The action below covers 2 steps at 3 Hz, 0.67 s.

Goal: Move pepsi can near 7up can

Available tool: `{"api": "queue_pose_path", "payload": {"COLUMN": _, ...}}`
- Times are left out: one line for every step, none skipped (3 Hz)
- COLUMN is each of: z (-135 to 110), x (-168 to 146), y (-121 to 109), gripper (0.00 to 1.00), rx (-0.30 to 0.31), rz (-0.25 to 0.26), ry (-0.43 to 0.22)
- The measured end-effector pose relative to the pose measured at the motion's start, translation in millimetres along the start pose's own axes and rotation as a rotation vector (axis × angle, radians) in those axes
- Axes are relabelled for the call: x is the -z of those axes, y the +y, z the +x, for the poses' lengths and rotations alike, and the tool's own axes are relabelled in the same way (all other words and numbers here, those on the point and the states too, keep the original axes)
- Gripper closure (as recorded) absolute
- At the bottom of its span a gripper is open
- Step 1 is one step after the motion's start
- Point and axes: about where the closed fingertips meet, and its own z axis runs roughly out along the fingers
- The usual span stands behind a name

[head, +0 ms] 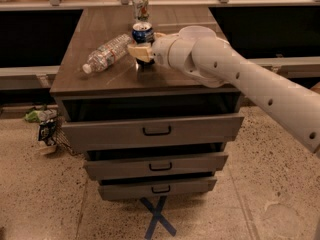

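Note:
The dark blue pepsi can (143,33) stands upright near the middle of the wooden cabinet top (95,79). My gripper (141,50) reaches in from the right and sits right at the can, covering its lower front. The pale 7up can (140,6) with green and red marks stands upright at the back edge of the top, straight behind the pepsi can, about one can height away. My white arm (235,74) crosses the right side of the top.
A clear plastic bottle (107,53) lies on its side left of the pepsi can. A white bowl (196,31) shows behind my arm. The cabinet has three drawers (155,130), the top one slightly pulled out. Litter (44,121) lies on the floor at the left.

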Motion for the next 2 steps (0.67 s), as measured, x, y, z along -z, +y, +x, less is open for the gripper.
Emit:
{"api": "queue_pose_path", "payload": {"z": -14.8, "x": -22.6, "y": -20.0, "gripper": 0.98, "rx": 0.017, "rz": 0.049, "ry": -0.027}}
{"api": "queue_pose_path", "payload": {"z": -27.2, "x": -44.0, "y": -39.0, "gripper": 1.00, "rx": 0.025, "rz": 0.071, "ry": -0.044}}
